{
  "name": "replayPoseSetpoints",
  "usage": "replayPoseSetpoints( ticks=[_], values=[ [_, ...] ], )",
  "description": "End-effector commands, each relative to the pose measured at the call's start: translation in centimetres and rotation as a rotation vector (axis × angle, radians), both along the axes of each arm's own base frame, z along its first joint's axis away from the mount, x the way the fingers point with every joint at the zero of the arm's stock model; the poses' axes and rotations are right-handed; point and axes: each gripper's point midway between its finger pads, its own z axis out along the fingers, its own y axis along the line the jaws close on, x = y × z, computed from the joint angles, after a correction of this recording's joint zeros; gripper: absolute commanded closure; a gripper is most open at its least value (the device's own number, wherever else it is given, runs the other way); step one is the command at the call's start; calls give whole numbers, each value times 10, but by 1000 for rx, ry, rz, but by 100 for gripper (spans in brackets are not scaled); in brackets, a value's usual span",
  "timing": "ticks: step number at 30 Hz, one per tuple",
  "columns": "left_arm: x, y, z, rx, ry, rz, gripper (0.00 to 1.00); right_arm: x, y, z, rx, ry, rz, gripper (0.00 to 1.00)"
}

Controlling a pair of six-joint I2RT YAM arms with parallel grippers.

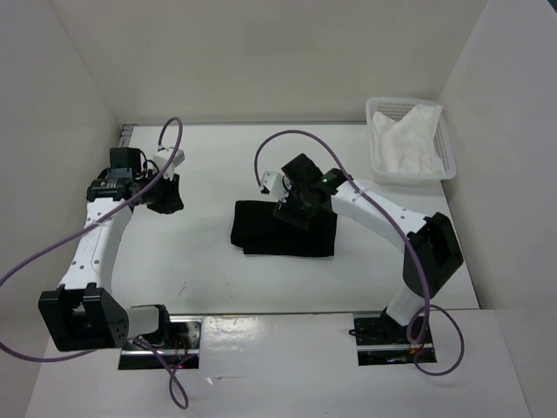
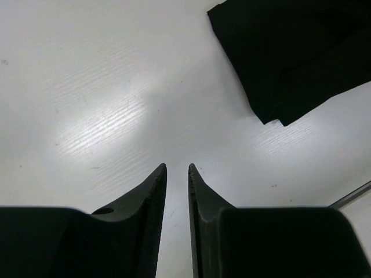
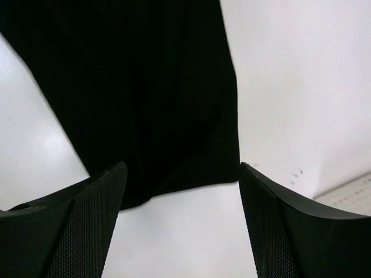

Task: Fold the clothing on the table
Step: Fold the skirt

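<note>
The black clothing (image 1: 283, 231) lies as a folded, roughly rectangular bundle in the middle of the white table (image 1: 209, 270). My right gripper (image 1: 300, 205) hovers over the bundle's far edge. In the right wrist view it (image 3: 182, 168) stands wide open, nothing between its fingers, with the clothing (image 3: 145, 87) just beyond the tips. My left gripper (image 1: 165, 196) is well to the left of the bundle, over bare table. Seen from the left wrist, it (image 2: 177, 168) shows a narrow gap between its fingers and holds nothing. A corner of the clothing (image 2: 290, 58) lies at the upper right.
A white mesh basket (image 1: 409, 144) holding a white cloth (image 1: 405, 139) stands at the far right corner. White walls enclose the table on three sides. A thin metal rail (image 2: 353, 197) runs along one table edge.
</note>
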Motion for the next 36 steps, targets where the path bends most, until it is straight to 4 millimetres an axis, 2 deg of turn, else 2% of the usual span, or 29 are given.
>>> replayPoseSetpoints(
  ticks=[1, 3, 4, 6, 10, 11, 16, 20, 23, 31, 33, 36],
  values=[
    [-8, 13, 4, 2, -20, 76, 71, 29, 28, -16, 79, -66, -48, 18],
    [-10, 24, 12, 8, -55, 125, 71, 34, 30, -40, 52, -52, -55, 17],
    [-12, 31, 7, 20, -51, 165, 71, 37, 32, -45, 52, -53, -71, 17],
    [-15, 44, 16, 26, -90, 221, 71, 42, 36, -57, 49, -50, -71, 16],
    [-22, 61, 11, 37, -92, 297, 71, 53, 40, -55, 64, -67, -81, 16],
    [-24, 65, 15, 40, -107, 311, 70, 55, 41, -52, 71, -74, -81, 16],
    [-24, 71, 21, 45, -134, 334, 70, 61, 40, -47, 88, -60, -87, 16],
    [-26, 69, 18, 37, -126, 328, 68, 48, 39, -54, 79, 2, -56, 16],
    [-24, 70, 19, 38, -135, 328, 68, 39, 38, -52, 85, 27, -44, 16],
    [-24, 66, 14, 20, -119, 315, 68, 29, 31, -53, 70, 50, -32, 16],
    [-24, 66, 14, 20, -119, 315, 67, 25, 32, -54, 74, 70, -24, 16],
    [-24, 65, 14, 14, -120, 309, 67, 9, 41, -54, 57, 89, 16, 14]
  ],
)
